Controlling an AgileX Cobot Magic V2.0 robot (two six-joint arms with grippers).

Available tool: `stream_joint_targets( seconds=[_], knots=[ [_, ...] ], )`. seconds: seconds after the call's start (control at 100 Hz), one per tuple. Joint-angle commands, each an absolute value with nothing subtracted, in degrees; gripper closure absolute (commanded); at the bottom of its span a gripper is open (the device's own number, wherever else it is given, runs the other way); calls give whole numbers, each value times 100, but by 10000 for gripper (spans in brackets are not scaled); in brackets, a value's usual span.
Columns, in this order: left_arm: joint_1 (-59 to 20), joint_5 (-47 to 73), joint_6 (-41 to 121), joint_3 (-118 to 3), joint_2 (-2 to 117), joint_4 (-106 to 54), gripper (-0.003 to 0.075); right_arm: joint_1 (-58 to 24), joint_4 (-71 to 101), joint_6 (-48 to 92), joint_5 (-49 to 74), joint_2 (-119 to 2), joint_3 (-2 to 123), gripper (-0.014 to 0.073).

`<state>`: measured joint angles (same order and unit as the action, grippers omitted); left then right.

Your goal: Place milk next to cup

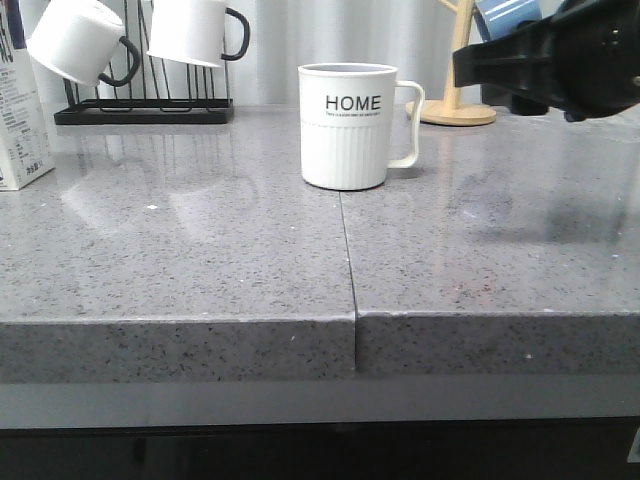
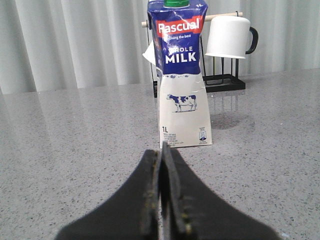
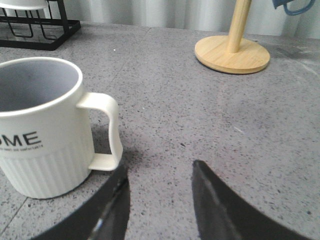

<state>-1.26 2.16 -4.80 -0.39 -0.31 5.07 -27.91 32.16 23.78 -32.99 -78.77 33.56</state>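
The milk carton [image 2: 181,75], white with a dark blue top and a cow picture, stands upright on the counter; in the front view only its edge [image 1: 20,115] shows at the far left. My left gripper [image 2: 163,150] is shut and empty, a short way in front of the carton. The white ribbed HOME cup [image 1: 345,125] stands at the counter's middle, handle to the right; it also shows in the right wrist view [image 3: 42,125]. My right gripper [image 3: 160,170] is open and empty, raised beside the cup's handle; its arm [image 1: 560,55] shows at the upper right.
A black rack [image 1: 140,105] with white black-handled mugs [image 1: 195,30] stands at the back left, behind the carton. A wooden stand [image 1: 455,105] with a blue mug [image 1: 505,15] is at the back right. A seam [image 1: 347,260] splits the grey counter.
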Motion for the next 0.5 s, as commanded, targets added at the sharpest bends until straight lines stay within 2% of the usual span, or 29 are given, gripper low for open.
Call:
stream_joint_targets(
  seconds=[0.0, 0.29, 0.49],
  knots=[
    [-118, -247, -535, 244, -209, 474, 741, -2751, 3281, 2629, -3745, -7531, 3355, 273],
    [-118, -247, -535, 244, -209, 474, 741, -2102, 3456, 2851, -3466, -6306, 2727, 273],
    [-118, -247, -535, 244, -209, 474, 741, -1387, 2798, 2476, -2142, -5007, 2317, 277]
  ],
)
